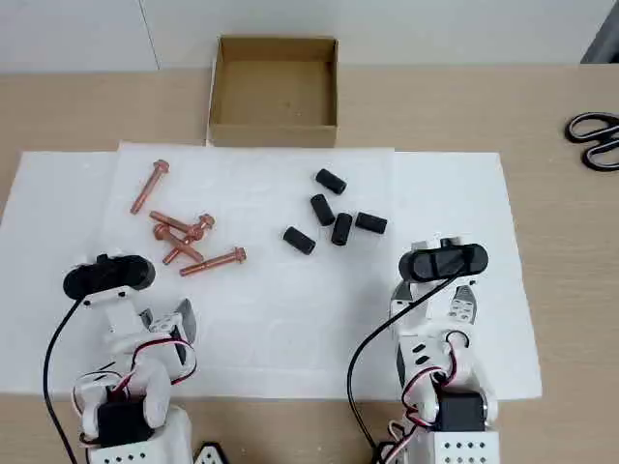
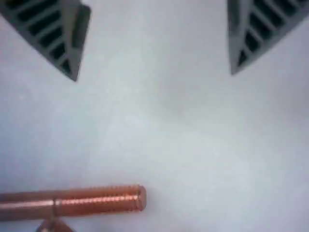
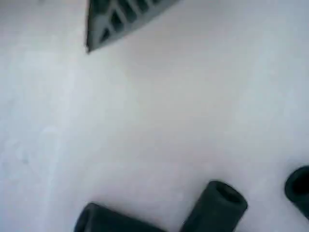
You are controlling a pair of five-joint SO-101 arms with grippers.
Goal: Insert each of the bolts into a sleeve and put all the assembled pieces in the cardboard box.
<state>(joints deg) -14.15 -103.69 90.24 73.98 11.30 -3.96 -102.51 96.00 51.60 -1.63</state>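
Several copper bolts [image 1: 184, 230] lie loose on the left of the white mat. Several black sleeves [image 1: 340, 228] are scattered right of centre. The cardboard box [image 1: 224, 89] stands open at the far edge. My left gripper [image 2: 152, 72] hangs open low over bare mat, with the threaded end of one bolt [image 2: 96, 200] just ahead of its tips. My right gripper [image 1: 440, 280] is open near the mat's front right. One of its fingers [image 3: 120, 19] shows over bare mat, short of two sleeves [image 3: 217, 205] and the edge of a third [image 3: 299, 186].
The white mat [image 1: 290, 329] covers most of the wooden table. Scissors [image 1: 595, 140] lie at the table's far right edge, off the mat. Both arm bases sit at the near edge.
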